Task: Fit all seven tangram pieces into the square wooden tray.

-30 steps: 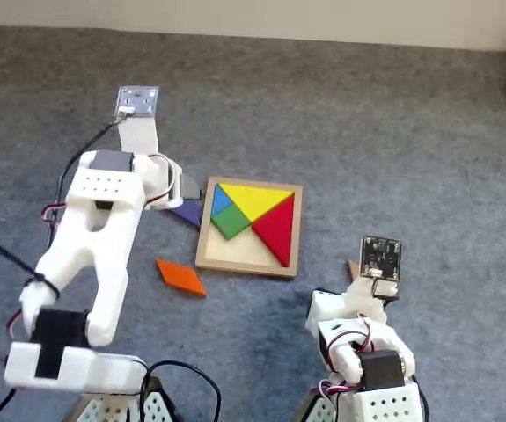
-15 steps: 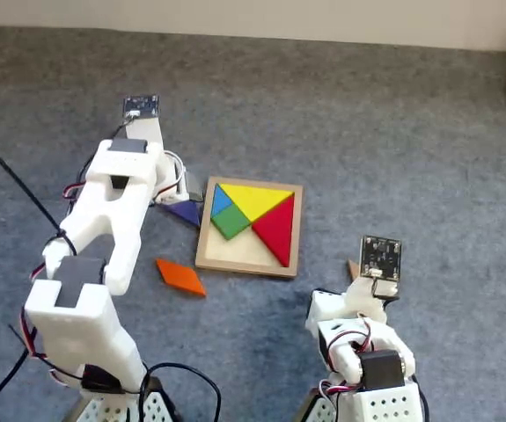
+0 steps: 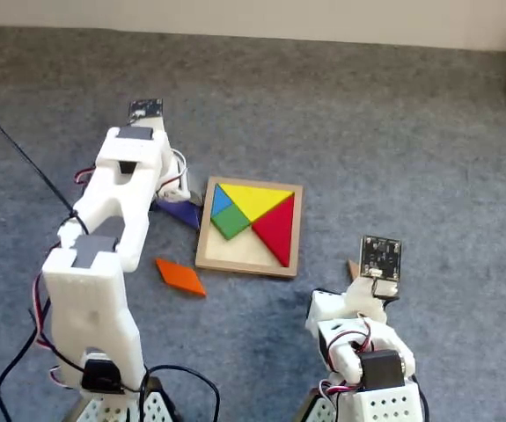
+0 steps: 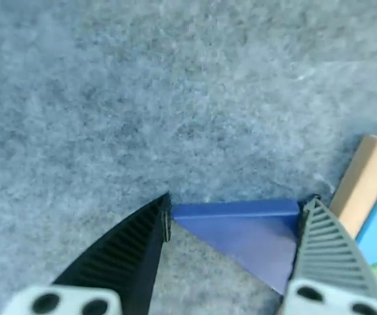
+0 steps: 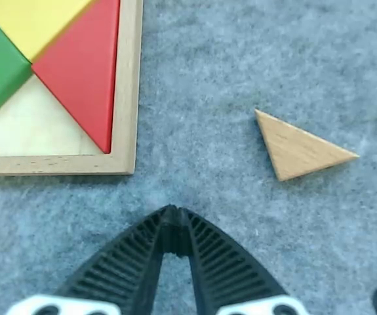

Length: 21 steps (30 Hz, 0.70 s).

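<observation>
The square wooden tray (image 3: 297,230) lies mid-carpet holding a yellow triangle (image 3: 254,200), a red triangle (image 3: 276,230), a green square (image 3: 231,221) and a small blue triangle (image 3: 221,201); its lower left part is bare. A purple-blue triangle (image 4: 247,233) lies just left of the tray (image 4: 372,177). My left gripper (image 4: 237,205) stands open low over it, one fingertip at each end of its long edge. An orange parallelogram (image 3: 180,275) lies nearer the left arm's base. A plain wooden triangle (image 5: 299,147) lies right of the tray (image 5: 130,98), ahead of my shut right gripper (image 5: 175,230).
Grey carpet covers the whole work surface, with a pale wall strip along the far edge. The left arm (image 3: 121,220) stretches over the carpet left of the tray, trailing cables. The right arm (image 3: 363,343) stays folded near its base.
The left arm has swung forward and stretched out, bringing its gripper down around the purple-blue triangle. The right arm and all other pieces have stayed still.
</observation>
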{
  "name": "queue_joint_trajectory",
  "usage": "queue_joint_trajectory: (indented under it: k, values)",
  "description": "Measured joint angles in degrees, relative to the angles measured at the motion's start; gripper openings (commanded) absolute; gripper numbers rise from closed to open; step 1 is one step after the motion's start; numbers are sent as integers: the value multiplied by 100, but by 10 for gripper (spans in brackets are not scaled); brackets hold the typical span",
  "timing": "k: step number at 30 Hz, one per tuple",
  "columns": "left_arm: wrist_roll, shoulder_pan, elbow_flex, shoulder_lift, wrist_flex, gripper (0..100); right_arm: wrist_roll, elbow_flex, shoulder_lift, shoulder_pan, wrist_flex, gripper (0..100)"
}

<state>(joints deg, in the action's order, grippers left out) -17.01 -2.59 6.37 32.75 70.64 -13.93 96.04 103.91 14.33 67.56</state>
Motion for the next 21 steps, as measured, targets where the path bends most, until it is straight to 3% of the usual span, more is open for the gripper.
queue_joint_trajectory:
  k: [12, 21]
  values:
    - [545, 18, 1020, 501, 756, 82, 0, 0, 0, 0, 0, 6]
    - [712, 18, 431, -413, 923, 69, 0, 0, 0, 0, 0, 6]
